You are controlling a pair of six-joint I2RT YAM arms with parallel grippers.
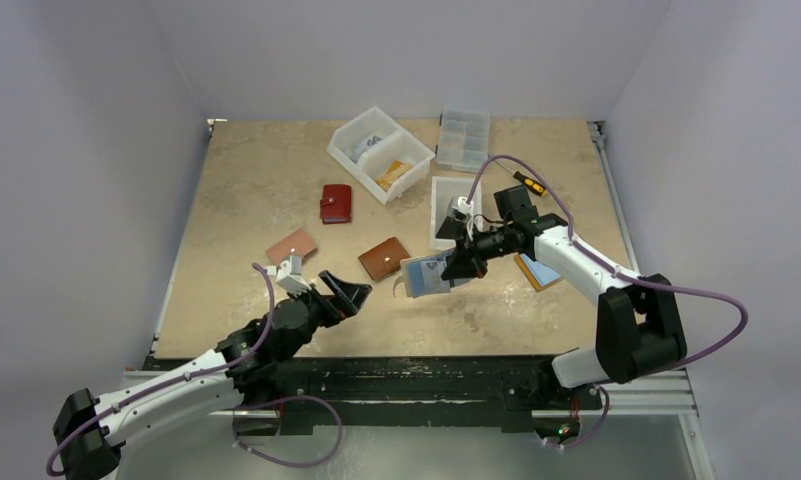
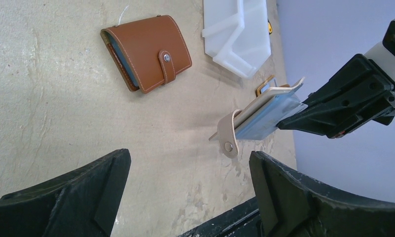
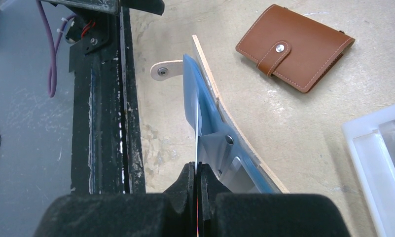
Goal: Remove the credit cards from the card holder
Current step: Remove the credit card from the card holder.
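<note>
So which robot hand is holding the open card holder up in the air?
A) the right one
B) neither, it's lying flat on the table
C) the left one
A: the right gripper is pinched shut on the open card holder, holding it above the table, while the left gripper is spread open with nothing in it.

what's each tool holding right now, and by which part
The right tool pinches the open beige card holder by the edge of its blue inner sleeves; the left tool is open, holding nothing.
</note>
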